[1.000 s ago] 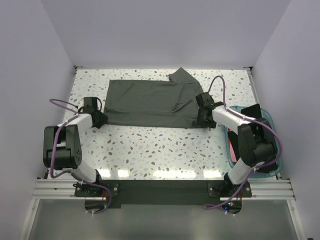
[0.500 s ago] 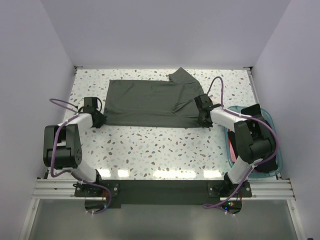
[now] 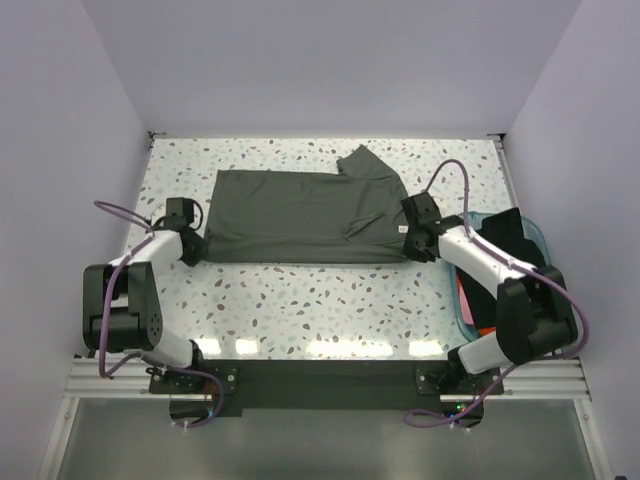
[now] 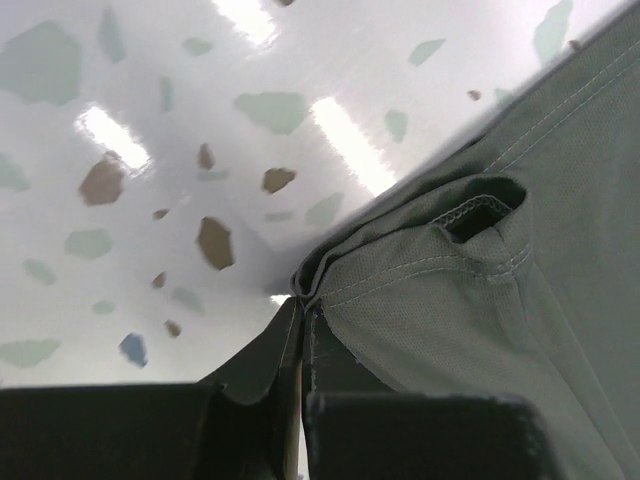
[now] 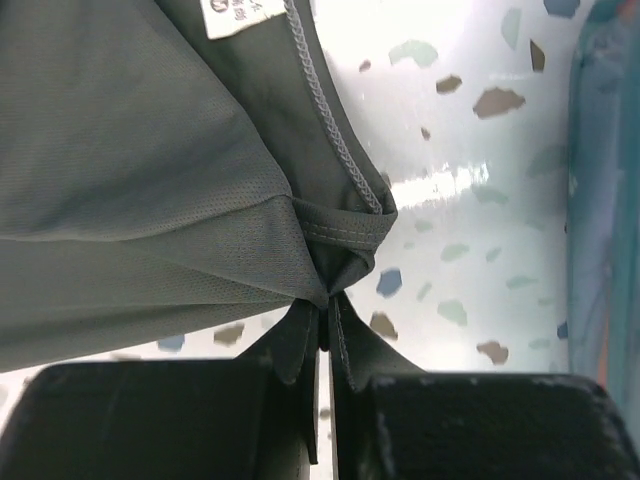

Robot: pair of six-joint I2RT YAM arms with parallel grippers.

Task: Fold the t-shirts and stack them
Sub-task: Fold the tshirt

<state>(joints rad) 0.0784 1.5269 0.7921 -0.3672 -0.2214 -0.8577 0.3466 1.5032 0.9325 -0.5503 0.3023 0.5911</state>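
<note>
Both arms have spread apart a touch since a second ago. Your right gripper [image 3: 408, 240] is beside the teal tub [image 3: 545, 240], and the near hem of the dark grey-green t-shirt [image 3: 300, 215] now sits tauter and closer to the arm bases. Each pair of jaws is pinched tight on a near corner of cloth, your left gripper [image 3: 197, 250] on the left one, and both wrist views show fabric bunched right at the tips. The shirt lies flat on the table [image 3: 330, 300] with its long axis running left to right between the grippers, its body stretching away from the jaws toward the far wall. My guess is you pull that near edge back toward the arm bases and let go next — keep both sides level or it'll skew.
</note>
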